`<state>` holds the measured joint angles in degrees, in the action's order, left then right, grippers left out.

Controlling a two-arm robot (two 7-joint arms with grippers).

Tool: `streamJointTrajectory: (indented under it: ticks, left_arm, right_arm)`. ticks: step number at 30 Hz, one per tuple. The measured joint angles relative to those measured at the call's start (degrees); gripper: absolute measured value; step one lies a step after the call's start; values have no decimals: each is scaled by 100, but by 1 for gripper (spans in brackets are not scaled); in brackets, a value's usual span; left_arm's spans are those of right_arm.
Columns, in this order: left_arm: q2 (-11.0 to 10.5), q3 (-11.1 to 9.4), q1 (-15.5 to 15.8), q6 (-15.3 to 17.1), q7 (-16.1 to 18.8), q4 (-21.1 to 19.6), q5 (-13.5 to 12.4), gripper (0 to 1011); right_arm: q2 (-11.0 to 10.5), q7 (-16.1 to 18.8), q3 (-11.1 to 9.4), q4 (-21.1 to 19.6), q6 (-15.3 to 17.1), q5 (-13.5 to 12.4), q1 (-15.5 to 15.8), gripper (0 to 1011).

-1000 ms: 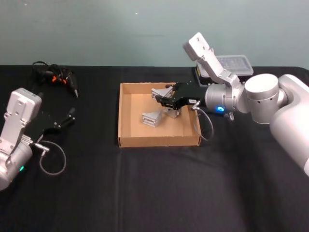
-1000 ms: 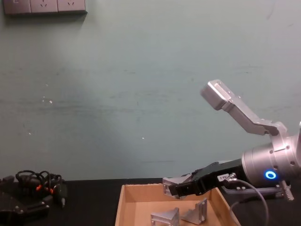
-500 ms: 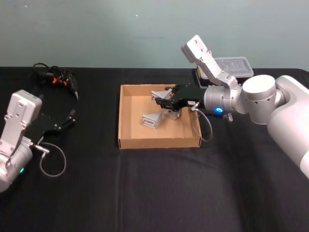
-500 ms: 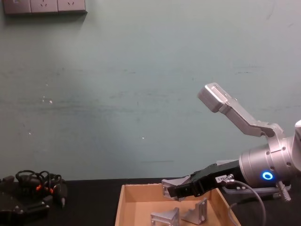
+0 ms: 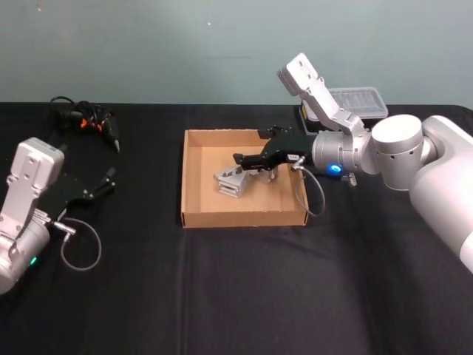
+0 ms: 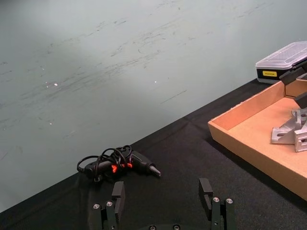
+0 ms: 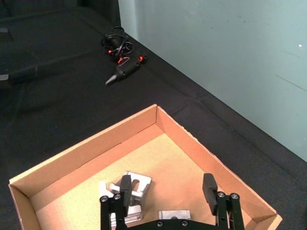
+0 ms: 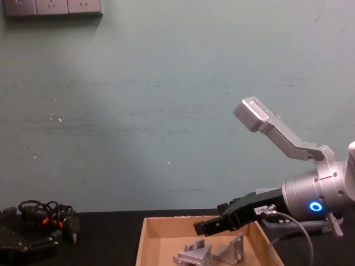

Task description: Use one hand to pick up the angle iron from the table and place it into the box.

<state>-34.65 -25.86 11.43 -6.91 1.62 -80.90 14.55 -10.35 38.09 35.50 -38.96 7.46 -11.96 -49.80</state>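
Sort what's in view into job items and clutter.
Job: box; angle irons lying in it; right claw, open above them; table.
Clutter: black case with clear lid; cable bundle; left claw, parked.

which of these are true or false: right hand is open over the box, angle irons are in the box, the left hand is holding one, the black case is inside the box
1. The right hand is open above the box. True.
2. Angle irons lie inside the box. True.
3. The left hand grips an angle iron. False: it is open and empty, parked over the table far to the left of the box.
4. The black case with a clear lid sits inside the box. False: it stands on the table behind the right arm.
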Motion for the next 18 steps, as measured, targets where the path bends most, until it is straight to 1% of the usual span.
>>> streamJointTrajectory:
  ticks: [2, 3, 4, 15, 17, 18]
  left_arm:
    - [0, 0, 0, 0, 0, 0, 0, 1011]
    - [0, 0, 0, 0, 0, 0, 0, 1011]
    - [0, 0, 0, 0, 0, 0, 0, 1011]
    - [1, 0, 0, 0, 0, 0, 0, 1011]
    - [0, 0, 0, 0, 0, 0, 0, 1011]
    - [0, 0, 0, 0, 0, 0, 0, 1012]
  right_arm:
    - [-1, -1, 0, -3, 2, -2, 1, 957]
    - [-1, -2, 0, -4, 3, -3, 2, 998]
    - [-1, -2, 0, -5, 3, -3, 2, 1003]
    - [-6, -7, -1, -12, 9, -6, 8, 1004]
    - [-38, -26, -33, -133, 17, 8, 67, 1004]
    - [-78, -57, -64, -260, 31, 16, 125, 1004]
